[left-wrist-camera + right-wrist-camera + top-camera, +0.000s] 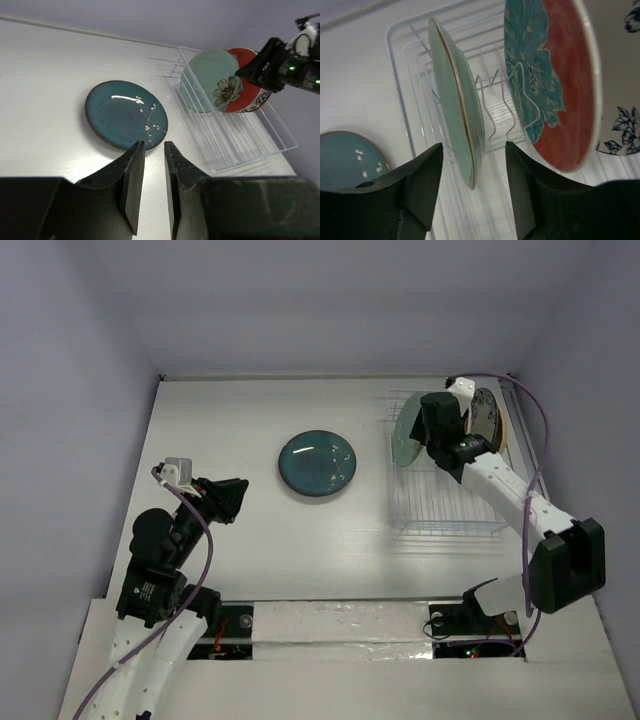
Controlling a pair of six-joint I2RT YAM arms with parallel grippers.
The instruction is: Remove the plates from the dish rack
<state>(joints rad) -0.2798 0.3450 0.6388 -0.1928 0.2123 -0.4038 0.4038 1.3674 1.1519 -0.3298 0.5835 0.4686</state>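
Observation:
The dark teal plate (318, 463) lies flat on the table mid-way, also in the left wrist view (125, 114). The white wire dish rack (445, 510) stands at the right. The pale mint plate (455, 110) stands upright in its leftmost slot. To the right of it are the red-and-teal floral plate (550, 75) and the white plate with blue pattern (625, 125). A cream-yellow rim (504, 427) shows at the far right. My right gripper (474, 145) is open, its jaws either side of the mint plate's rim, not touching. My left gripper (154, 145) is empty, with a narrow gap, near the teal plate.
Grey walls close in the table on the left, back and right. The rack (240, 145) sits close to the right wall, with empty slots at its near end. My right arm (280, 70) hangs over the rack's far end.

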